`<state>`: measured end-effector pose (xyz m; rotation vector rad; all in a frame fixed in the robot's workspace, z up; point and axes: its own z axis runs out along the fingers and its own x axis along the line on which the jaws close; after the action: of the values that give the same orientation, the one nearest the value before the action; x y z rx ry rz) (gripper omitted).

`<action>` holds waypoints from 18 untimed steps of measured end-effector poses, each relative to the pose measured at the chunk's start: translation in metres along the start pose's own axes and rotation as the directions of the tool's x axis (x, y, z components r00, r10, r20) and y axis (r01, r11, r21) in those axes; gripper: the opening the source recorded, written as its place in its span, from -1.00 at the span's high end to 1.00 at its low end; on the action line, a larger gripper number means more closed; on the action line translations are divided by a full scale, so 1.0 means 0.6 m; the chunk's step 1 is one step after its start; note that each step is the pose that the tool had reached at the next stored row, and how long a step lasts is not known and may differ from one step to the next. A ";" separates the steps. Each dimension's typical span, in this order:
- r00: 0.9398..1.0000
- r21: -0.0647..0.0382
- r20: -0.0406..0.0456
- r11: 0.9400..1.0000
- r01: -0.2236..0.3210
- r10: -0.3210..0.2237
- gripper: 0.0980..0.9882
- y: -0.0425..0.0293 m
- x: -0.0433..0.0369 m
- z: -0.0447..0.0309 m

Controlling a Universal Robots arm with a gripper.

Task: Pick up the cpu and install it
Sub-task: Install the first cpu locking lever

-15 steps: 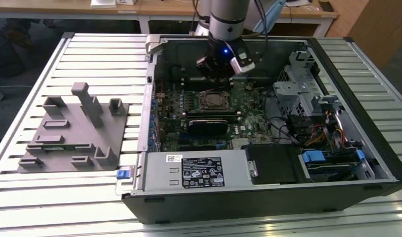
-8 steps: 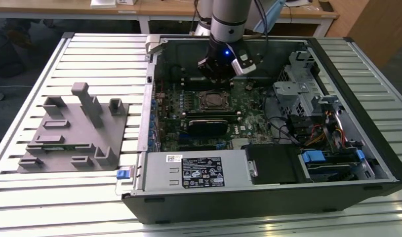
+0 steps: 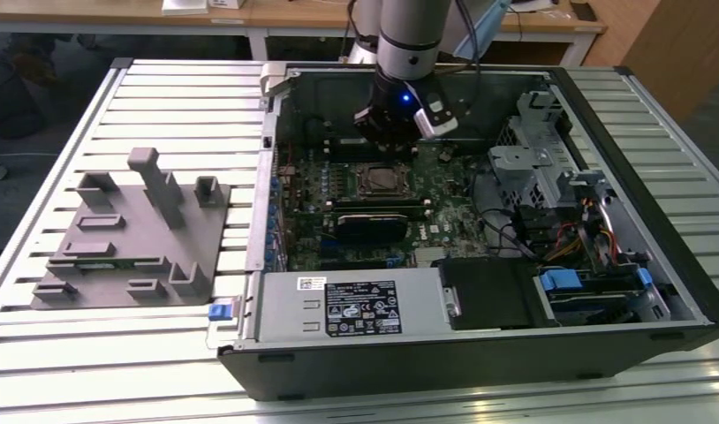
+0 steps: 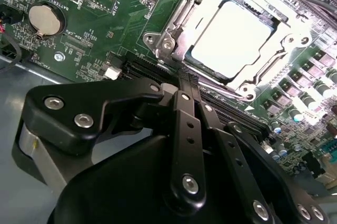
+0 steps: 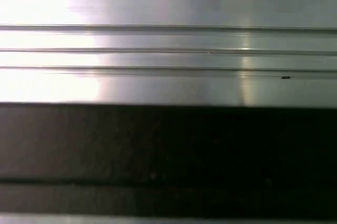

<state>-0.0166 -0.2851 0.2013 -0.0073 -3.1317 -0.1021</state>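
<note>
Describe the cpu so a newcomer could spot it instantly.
Start at the open computer case on the slatted table and find the green motherboard inside. The cpu lies in the socket frame below the gripper. It is a pale silver square, flat and plain, unlike the round coin battery nearby.

Silver cpu [image 4: 231, 37] flat in socket
</note>
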 end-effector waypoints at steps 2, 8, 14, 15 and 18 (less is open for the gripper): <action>1.000 0.000 0.000 1.000 0.000 0.000 0.98 0.000 0.000 0.001; 1.000 0.000 0.000 1.000 0.000 0.000 0.98 0.000 0.000 0.001; 1.000 0.000 0.000 1.000 0.000 0.000 0.98 0.000 -0.002 -0.003; 1.000 0.000 0.000 1.000 0.000 0.000 0.98 0.000 -0.003 -0.003; 1.000 0.000 0.000 1.000 0.000 0.000 0.98 0.000 -0.004 -0.003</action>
<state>-0.0144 -0.2851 0.2033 -0.0074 -3.1318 -0.1021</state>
